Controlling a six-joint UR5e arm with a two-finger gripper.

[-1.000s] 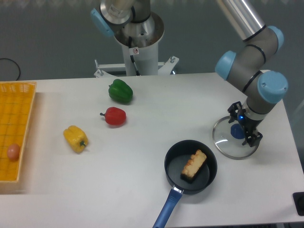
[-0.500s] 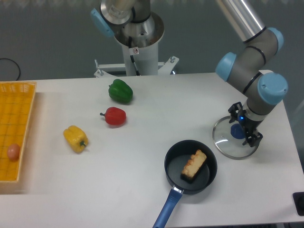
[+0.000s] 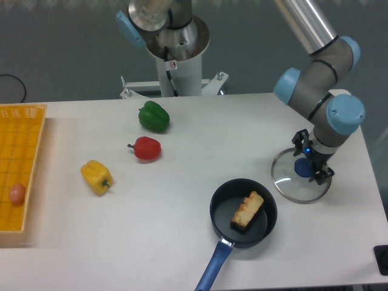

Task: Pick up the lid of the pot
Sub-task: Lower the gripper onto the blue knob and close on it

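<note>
The round, clear pot lid (image 3: 293, 187), blue knob (image 3: 302, 167) up, lies on the worktop (image 3: 151, 218); the fingers (image 3: 321, 175) stand apart over it; a black pan (image 3: 220, 203) holds a tan-and-black block (image 3: 248, 209); a yellow crate (image 3: 35, 114) holds a brownish, rounded object (image 3: 17, 194).

No text, label, brand, number or sign can be read.
</note>
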